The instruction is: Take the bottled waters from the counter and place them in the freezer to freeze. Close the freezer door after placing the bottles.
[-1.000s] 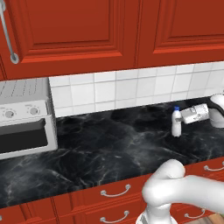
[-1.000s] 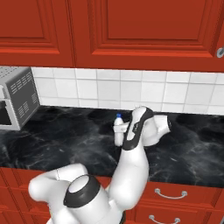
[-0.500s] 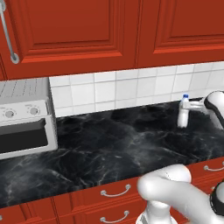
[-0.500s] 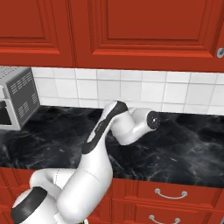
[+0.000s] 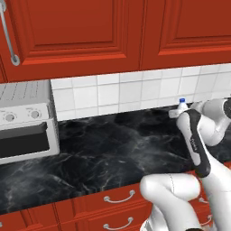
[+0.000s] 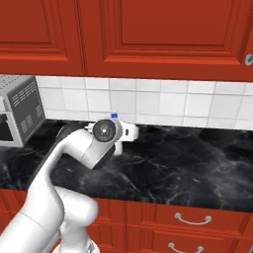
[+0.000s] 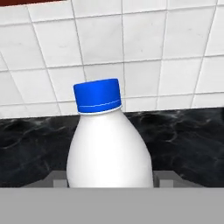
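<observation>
One blue-capped bottle (image 5: 182,104) peeks out at about three o'clock in the left base view, upright at the back of the black counter (image 5: 113,149) against the white tiles, its body hidden behind the white arm; the silver toaster oven (image 5: 25,122) sits at nine o'clock. Half a second earlier the whole bottle showed clear of the arm in this view. From the right base view the blue cap (image 6: 114,115) rises just above the gripper (image 6: 129,132) near ten o'clock, where before the arm hid it. Through the hand view the whitish bottle (image 7: 109,148) stands dead centre, touching a grey finger (image 7: 59,180) on either side at six o'clock, so the fingers look closed on it. Its contents cannot be seen, and no label or writing shows.
</observation>
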Robot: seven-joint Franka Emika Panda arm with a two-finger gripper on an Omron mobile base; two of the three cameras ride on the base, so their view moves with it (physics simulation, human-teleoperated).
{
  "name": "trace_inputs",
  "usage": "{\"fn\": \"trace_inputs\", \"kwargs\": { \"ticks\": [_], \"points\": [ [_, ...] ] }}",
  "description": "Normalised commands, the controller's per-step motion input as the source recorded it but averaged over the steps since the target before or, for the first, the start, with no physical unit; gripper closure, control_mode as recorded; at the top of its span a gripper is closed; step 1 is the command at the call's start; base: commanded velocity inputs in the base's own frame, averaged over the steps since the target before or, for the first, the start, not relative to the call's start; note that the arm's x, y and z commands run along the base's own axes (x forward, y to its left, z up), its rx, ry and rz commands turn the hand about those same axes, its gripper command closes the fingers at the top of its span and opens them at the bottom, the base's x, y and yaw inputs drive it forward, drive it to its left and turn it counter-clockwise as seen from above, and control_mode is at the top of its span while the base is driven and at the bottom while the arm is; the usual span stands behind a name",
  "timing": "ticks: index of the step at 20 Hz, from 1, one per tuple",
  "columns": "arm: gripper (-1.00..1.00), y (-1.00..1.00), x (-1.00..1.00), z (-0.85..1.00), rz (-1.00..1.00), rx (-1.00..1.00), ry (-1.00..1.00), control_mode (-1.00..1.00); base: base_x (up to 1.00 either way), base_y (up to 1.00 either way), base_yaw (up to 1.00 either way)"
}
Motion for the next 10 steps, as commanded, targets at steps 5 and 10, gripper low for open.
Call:
{"fn": "trace_inputs", "kwargs": {
  "ticks": [5,10],
  "points": [
    [1.0,0.64,-0.6,0.21,-0.17,-0.25,-0.15,-1.0,0.0,0.0,0.0],
    [1.0,0.36,-0.71,0.02,-0.42,-0.01,-0.2,-1.0,0.0,0.0,0.0]
  ]
}}
